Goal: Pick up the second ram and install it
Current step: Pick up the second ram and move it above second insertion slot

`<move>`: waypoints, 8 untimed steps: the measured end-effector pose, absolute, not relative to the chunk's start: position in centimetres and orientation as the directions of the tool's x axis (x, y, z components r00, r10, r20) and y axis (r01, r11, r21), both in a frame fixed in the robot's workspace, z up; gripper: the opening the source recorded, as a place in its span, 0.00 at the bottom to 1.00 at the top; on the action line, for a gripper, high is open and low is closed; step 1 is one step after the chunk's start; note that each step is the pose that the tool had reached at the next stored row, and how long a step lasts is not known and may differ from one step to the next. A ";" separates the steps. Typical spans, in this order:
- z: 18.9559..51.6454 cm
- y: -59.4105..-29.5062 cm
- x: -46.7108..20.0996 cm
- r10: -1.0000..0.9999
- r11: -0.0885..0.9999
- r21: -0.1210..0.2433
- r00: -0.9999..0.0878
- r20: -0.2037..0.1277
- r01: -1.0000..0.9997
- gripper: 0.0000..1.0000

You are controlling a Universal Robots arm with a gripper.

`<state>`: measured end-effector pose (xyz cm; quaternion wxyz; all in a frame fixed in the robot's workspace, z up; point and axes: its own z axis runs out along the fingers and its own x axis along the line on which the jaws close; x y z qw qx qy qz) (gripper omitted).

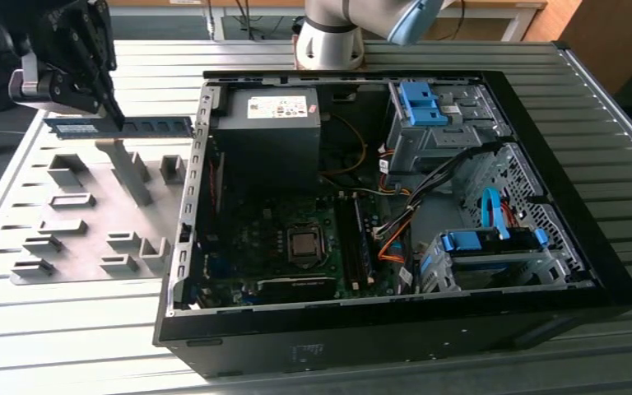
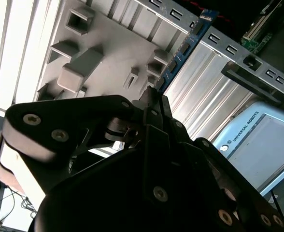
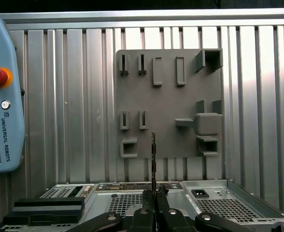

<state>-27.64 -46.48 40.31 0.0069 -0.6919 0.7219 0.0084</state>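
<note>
blue-green ram (image 1: 157,126): pinched mid-length by closed gripper (image 1: 116,121), long axis level, over grey fixture plate (image 1: 96,220); motherboard slots (image 1: 349,239) lie well apart toward the exterior view's right, inside case (image 1: 459,321).

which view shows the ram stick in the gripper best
The exterior view: the second ram shows its long flat side with its chips, held in the gripper. The wrist views see the second ram edge-on as a thin strip in the first, its blue flat side at a slant in the second.
</note>
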 end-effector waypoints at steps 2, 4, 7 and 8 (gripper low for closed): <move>40.3 -46.5 -27.3 -0.999 0.042 0.003 -0.042 -0.022 -0.999 0.14; 40.3 -46.5 -26.9 -0.999 0.042 0.003 -0.042 -0.022 -0.999 0.14; 40.3 -46.5 -26.3 -0.999 0.042 0.003 -0.042 -0.022 -0.999 0.14; 40.3 -46.5 -26.1 -0.999 0.042 0.003 -0.042 -0.022 -0.999 0.14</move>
